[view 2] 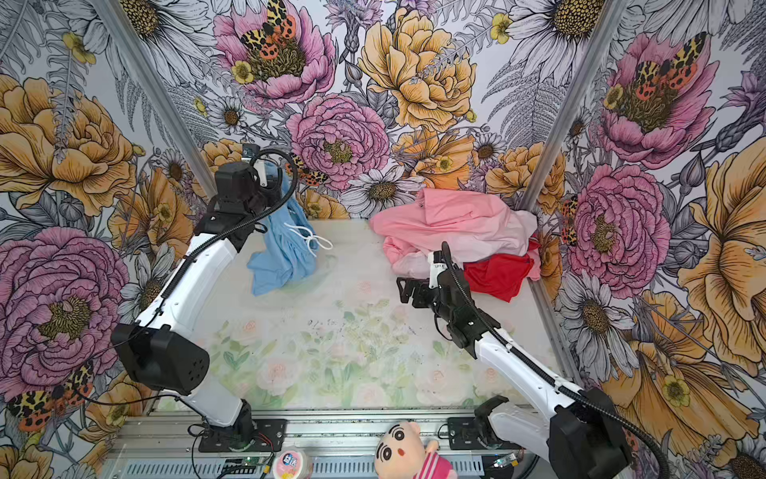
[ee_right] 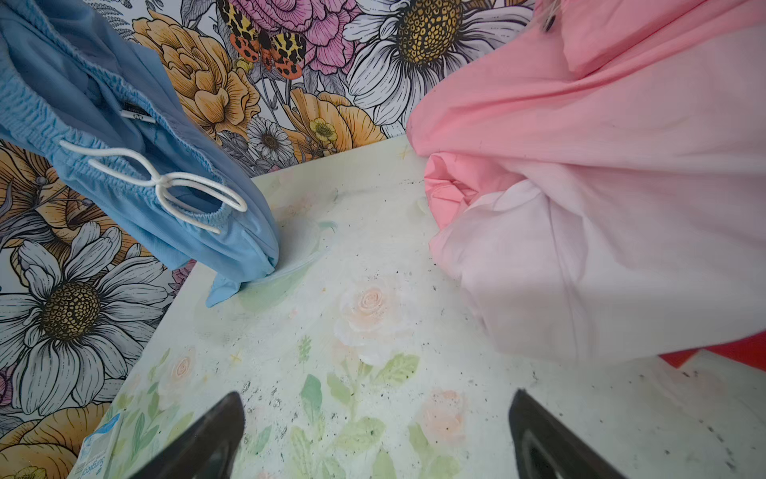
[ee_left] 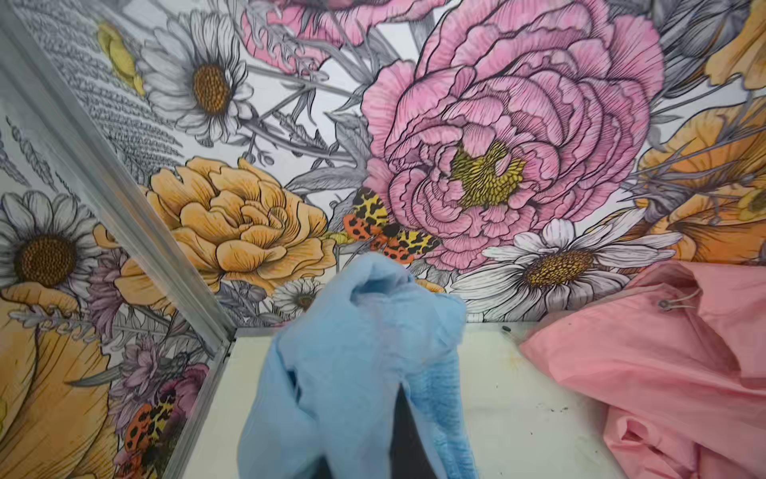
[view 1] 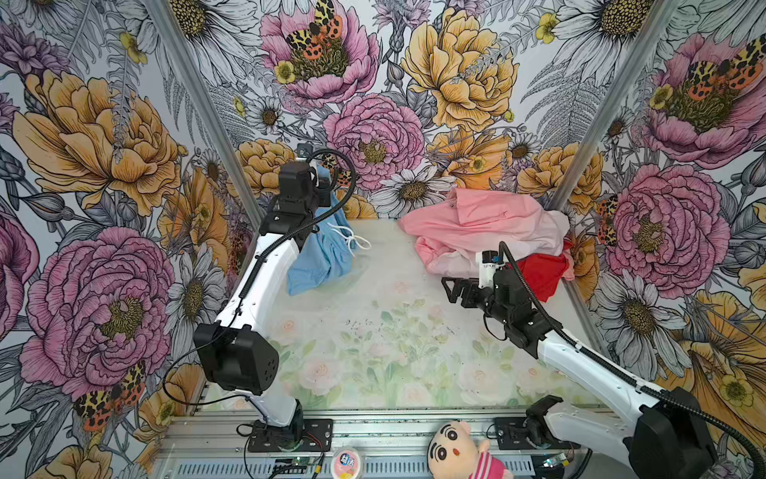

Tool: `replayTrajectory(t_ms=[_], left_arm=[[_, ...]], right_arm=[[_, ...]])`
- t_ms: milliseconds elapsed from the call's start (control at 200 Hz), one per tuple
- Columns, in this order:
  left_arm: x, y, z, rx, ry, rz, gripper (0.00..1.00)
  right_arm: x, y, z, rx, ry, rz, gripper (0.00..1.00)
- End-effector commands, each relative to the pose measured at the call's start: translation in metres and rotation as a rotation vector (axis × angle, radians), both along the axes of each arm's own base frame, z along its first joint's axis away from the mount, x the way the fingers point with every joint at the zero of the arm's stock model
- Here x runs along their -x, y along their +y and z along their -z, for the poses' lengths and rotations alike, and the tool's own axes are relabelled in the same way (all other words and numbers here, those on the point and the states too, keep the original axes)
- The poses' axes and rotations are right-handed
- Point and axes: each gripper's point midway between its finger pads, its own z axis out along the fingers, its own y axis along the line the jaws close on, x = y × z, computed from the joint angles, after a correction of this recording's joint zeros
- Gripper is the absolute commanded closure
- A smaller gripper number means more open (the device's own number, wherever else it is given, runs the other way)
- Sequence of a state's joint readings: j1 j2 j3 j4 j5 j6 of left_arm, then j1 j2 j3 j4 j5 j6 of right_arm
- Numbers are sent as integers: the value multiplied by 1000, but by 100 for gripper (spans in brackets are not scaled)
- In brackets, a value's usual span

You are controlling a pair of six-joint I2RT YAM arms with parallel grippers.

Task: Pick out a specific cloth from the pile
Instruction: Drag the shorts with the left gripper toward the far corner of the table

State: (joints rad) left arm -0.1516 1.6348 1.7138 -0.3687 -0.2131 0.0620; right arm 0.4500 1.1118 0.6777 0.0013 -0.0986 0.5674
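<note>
we are gripping the cloth with the left jaws, which are closed on its upper end. in the left wrist view the cloth is draping over them and hiding them almost wholly. the cloth is hanging well apart from the pile, to the pile's left in both top views, and a bare stretch of the desk is lying between the two. in the right wrist view the cloth is touching the desk with its lowest folds, while the rest is hanging raised from the left arm. the white drawstring is dangling in loops on the side of the cloth facing the pile. the pile is sitting on the desk, salmon pink on top and pale pink-white lower down, and the red cloth is poking out at its near right edge. we are holding the right jaws wide open with nothing between them. their dark fingertips are showing far apart over the desk, in front of the pale edge of the pile. they are not touching the pile.
</note>
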Motion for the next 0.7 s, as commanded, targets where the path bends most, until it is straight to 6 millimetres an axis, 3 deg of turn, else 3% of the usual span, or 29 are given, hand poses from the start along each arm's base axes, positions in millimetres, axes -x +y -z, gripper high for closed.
replayTrajectory(t_ms=[0, 105, 245, 385, 460, 535, 696], left_arm=[[21, 49, -38, 35, -123, -147, 100], [32, 89, -13, -42, -64, -293, 100], [44, 127, 25, -62, 15, -416, 100], [44, 138, 53, -95, 49, -456, 100], [35, 125, 64, -71, 60, -389, 100], [24, 97, 72, -66, 76, -273, 100], [9, 12, 94, -98, 145, 37, 100]], right_arm=[[-5, -2, 3, 1, -3, 14, 1], [-6, 0, 6, -2, 6, 8, 1], [-9, 5, 10, -18, 15, -5, 0], [-10, 7, 11, -21, 22, -12, 1], [-10, 7, 11, -18, 20, -12, 0], [-10, 6, 12, -18, 25, -8, 1], [-7, 5, 15, -11, 31, -6, 1]])
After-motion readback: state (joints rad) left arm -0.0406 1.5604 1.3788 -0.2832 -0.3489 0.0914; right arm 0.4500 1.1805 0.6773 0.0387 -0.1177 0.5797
